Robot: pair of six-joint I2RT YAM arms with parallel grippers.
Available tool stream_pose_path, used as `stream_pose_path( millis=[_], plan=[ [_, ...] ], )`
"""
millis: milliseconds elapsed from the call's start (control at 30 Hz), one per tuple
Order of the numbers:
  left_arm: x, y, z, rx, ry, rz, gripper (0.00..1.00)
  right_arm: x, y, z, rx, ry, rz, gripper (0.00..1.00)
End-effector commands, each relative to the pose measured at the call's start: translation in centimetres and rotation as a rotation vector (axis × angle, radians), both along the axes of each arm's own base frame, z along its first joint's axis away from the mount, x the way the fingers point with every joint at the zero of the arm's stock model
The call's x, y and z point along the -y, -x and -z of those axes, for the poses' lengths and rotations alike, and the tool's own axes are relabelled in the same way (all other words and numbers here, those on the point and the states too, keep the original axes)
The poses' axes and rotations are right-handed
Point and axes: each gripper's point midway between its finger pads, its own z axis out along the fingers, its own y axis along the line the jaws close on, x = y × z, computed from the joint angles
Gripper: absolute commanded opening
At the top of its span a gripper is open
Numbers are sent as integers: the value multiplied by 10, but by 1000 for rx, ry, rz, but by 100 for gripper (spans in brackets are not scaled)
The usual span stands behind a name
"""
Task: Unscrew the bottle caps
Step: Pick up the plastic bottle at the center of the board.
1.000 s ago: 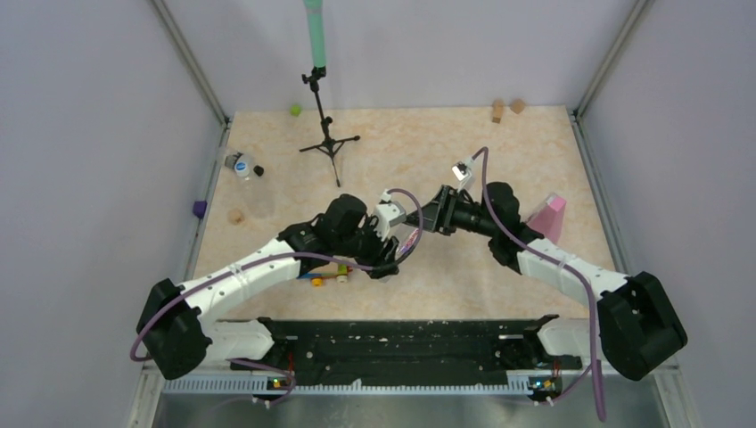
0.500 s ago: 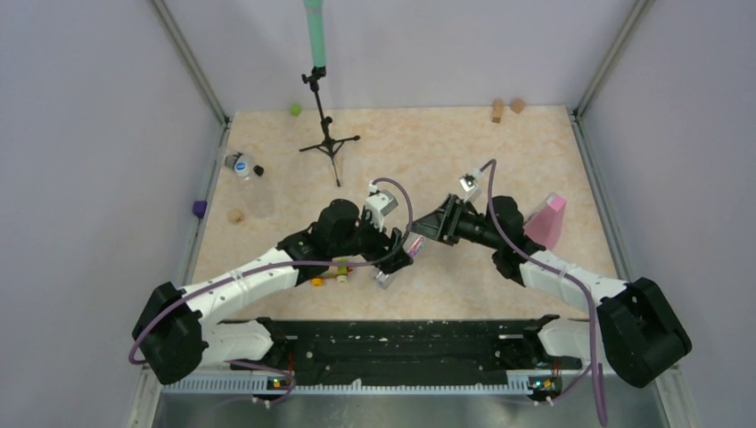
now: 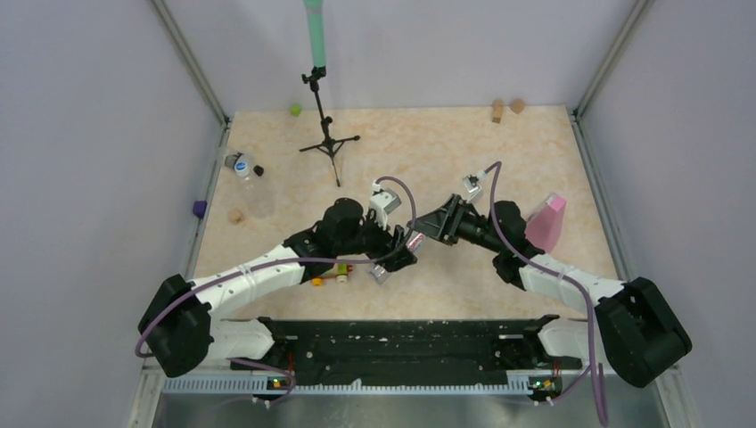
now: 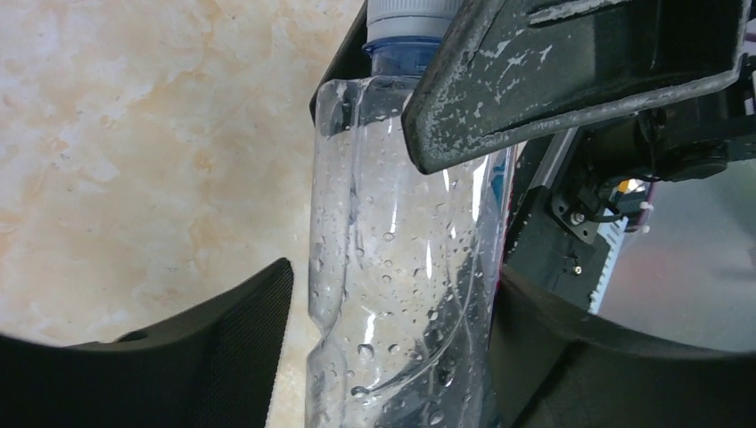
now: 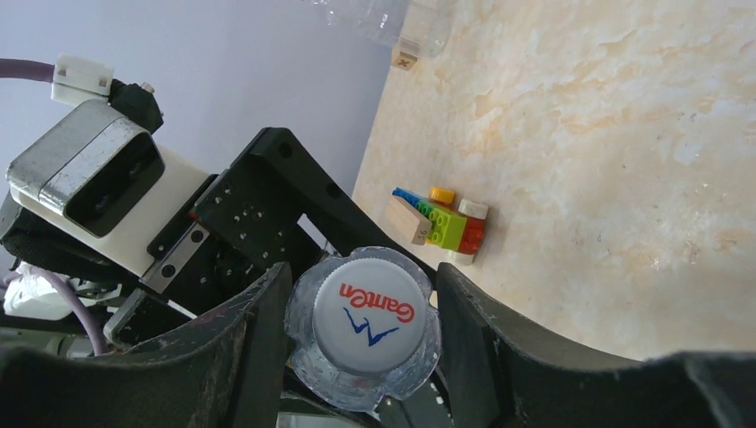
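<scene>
1. Worktop (image 3: 499, 160): beige and marbled, walled at the left, far and right edges.
2. Left arm (image 3: 258, 272): reaches from the near-left corner toward the middle.
3. Right arm (image 3: 553, 272): reaches from the near-right corner to meet it.
4. Left gripper (image 4: 397, 276): has both fingers open around the body of the bottle, lifted off the surface around the middle, a little toward the near edge.
5. Right gripper (image 5: 364, 285): grips the bottle's top end between its fingers.
6. Pink wedge (image 3: 546, 223): stands near the right edge, beside the right arm.
7. Bottle (image 4: 401, 223): clear, beaded with droplets, tilted, top end toward the right gripper.
8. Second bottle (image 3: 242, 166): stands upright by the left edge, toward the far-left corner.
9. Toy bricks (image 3: 330, 276): lie beside the left arm, toward the near edge.
10. Cap (image 5: 374, 312): white with a red and blue logo, sits on the held bottle's neck above a blue ring.
11. Small black cap (image 3: 258, 171): lies just beside the second bottle.
</scene>
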Motion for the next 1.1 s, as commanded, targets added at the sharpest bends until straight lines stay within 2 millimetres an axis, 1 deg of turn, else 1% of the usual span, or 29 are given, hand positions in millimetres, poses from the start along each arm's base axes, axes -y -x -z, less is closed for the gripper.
stream_pose_path(
  millis=[0, 33, 100, 167, 200, 233, 267, 300, 367, 433, 467, 533, 600, 667, 733, 767, 833, 867, 900, 967, 1000, 1033, 1067],
  plan=[
    [5, -5, -10, 29, 10, 16, 67, -5, 4, -30, 95, -48, -29, 16],
    [5, -5, -11, 32, 11, 18, 62, -5, 4, -28, 93, -43, -29, 16],
    [6, -5, -12, 31, 14, 19, 47, -5, 4, -27, 93, -38, -30, 16],
    [6, -5, -12, 32, 15, 22, 36, -5, 5, -25, 90, -31, -34, 19],
    [7, -5, -13, 34, 14, 24, 32, -5, 5, -23, 87, -26, -34, 23],
    [6, -6, -12, 37, 9, 23, 26, -4, 5, -21, 81, -18, -34, 28],
    [6, -6, -12, 39, 4, 23, 21, -4, 6, -18, 78, -6, -36, 36],
    [4, -6, -10, 35, -10, 21, 18, -4, 7, -16, 73, 8, -39, 44],
    [0, -5, -5, 29, -41, 18, 16, -1, 7, -11, 69, 51, -34, 55],
    [-5, -7, -5, 42, -66, 2, 15, 5, 6, -7, 66, 104, -11, 65],
    [-8, -9, -5, 50, -77, -14, 14, 9, 5, -6, 69, 135, 5, 68],
    [-16, -15, -5, 76, -102, -54, 12, 17, 4, -1, 61, 213, 37, 76],
    [-29, -25, -4, 125, -141, -128, 12, 29, 3, 5, 50, 336, 58, 77],
    [-41, -32, -5, 182, -168, -171, 12, 46, -1, 12, 14, 459, 106, 78],
    [-50, -37, -10, 246, -167, -212, 12, 59, -3, 14, 3, 524, 155, 79],
    [-53, -39, -14, 272, -152, -227, 12, 61, -2, 11, 9, 531, 164, 80],
    [-52, -35, -18, 324, -114, -201, 12, 58, 4, 3, 61, 506, 125, 82],
    [-52, -34, -19, 345, -98, -198, 12, 57, 9, 2, 70, 496, 106, 83],
    [-54, -34, -17, 357, -91, -199, 12, 59, 12, 0, 77, 495, 106, 84],
    [-56, -30, -14, 353, -87, -197, 13, 69, 18, 5, 43, 531, 129, 84],
    [-57, -28, -9, 343, -92, -196, 13, 73, 22, 3, 41, 534, 135, 84],
    [-58, -26, -6, 337, -95, -191, 14, 75, 25, 6, 31, 536, 135, 85],
    [-58, -24, -3, 336, -95, -184, 14, 76, 29, 3, 33, 519, 138, 86]
  ],
)
